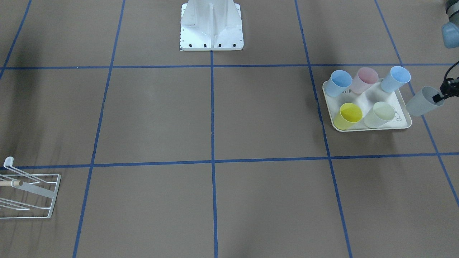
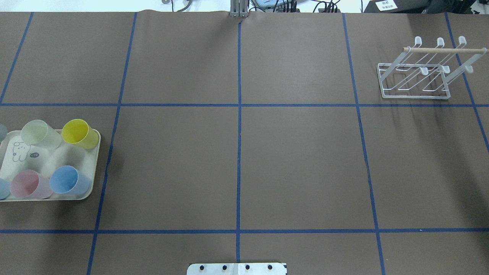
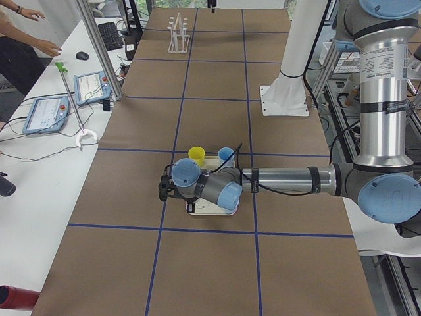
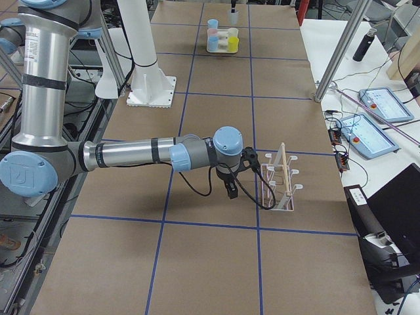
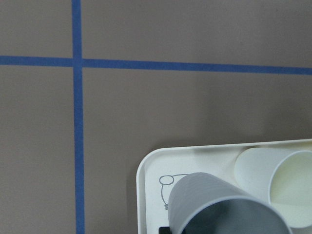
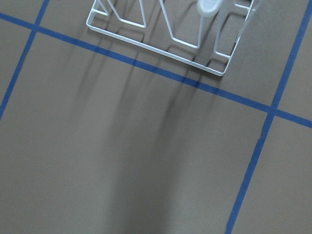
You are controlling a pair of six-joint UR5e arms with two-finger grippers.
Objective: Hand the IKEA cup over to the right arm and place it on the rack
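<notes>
A grey IKEA cup (image 1: pixel 421 104) hangs tilted just above the outer edge of a cream rabbit-print tray (image 1: pixel 369 96). My left gripper (image 1: pixel 438 97) is shut on its rim. The left wrist view shows the same cup (image 5: pixel 214 200) close up over the tray corner (image 5: pixel 146 195). The white wire rack (image 2: pixel 416 97) with a wooden dowel stands at the far right of the table; it also shows in the front view (image 1: pixel 53 193). My right gripper (image 4: pixel 231 190) hovers beside the rack (image 4: pixel 279 180); I cannot tell whether it is open. The right wrist view shows only the rack's base (image 6: pixel 156 48).
The tray holds a yellow cup (image 1: pixel 348 115), a pale cream cup (image 1: pixel 379 114), two blue cups (image 1: pixel 339 83) and a pink cup (image 1: pixel 364 79). The robot's white base (image 1: pixel 211 25) stands at the table's near edge. Blue tape lines grid the brown table.
</notes>
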